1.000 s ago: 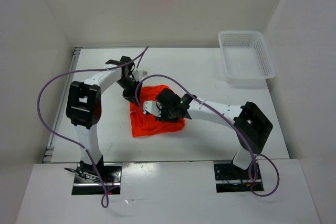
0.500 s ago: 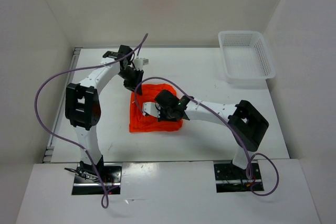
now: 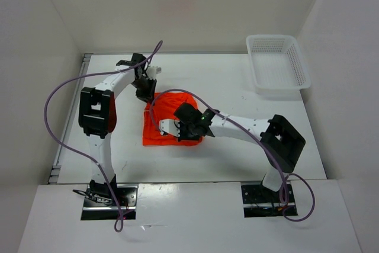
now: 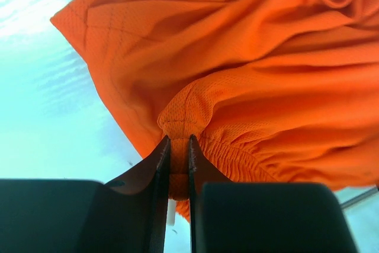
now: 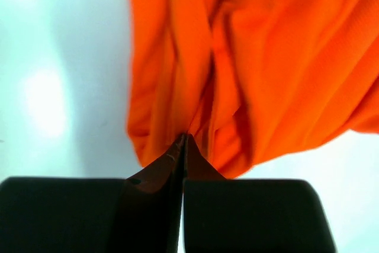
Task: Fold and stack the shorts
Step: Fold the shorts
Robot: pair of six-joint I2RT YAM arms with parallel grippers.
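The orange shorts (image 3: 163, 111) lie bunched on the white table between both arms. My left gripper (image 3: 146, 92) is at their far left corner, shut on a fold of the gathered waistband (image 4: 179, 124), with a bit of white cord below it. My right gripper (image 3: 177, 127) is over the near middle of the shorts, shut on a thin pinch of the fabric (image 5: 195, 117). The orange cloth fills most of both wrist views. The part of the shorts under the right wrist is hidden in the top view.
A white plastic mesh basket (image 3: 277, 63) stands at the back right of the table (image 3: 237, 87). White walls enclose the table on three sides. Purple cables loop from both arms over the left and near parts.
The left gripper has carried the shorts slightly back. The left gripper moved toward the far side; the cloth's near edge now reaches further left and lies flatter.
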